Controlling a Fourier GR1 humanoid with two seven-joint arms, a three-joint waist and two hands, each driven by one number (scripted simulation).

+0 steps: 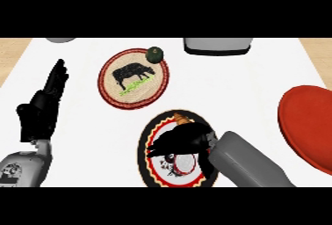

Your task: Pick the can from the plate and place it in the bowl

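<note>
A plate (145,154) with a black and red rim lies at the lower middle of the white counter. My right hand (182,137) hangs over it with its fingers out straight, not closed round the can (180,117). Only the can's white-and-red round end shows, below the hand; the rest is hidden. The red bowl (308,125) sits at the right edge, apart from the hand and partly cut off. My left hand (42,105) rests open at the left, fingers pointing up, holding nothing.
A second round plate (110,94) with a black cow picture lies at the upper middle, with a dark green round item (154,54) on its far rim. A grey container (217,45) stands at the back, and a grey object (62,40) at the back left.
</note>
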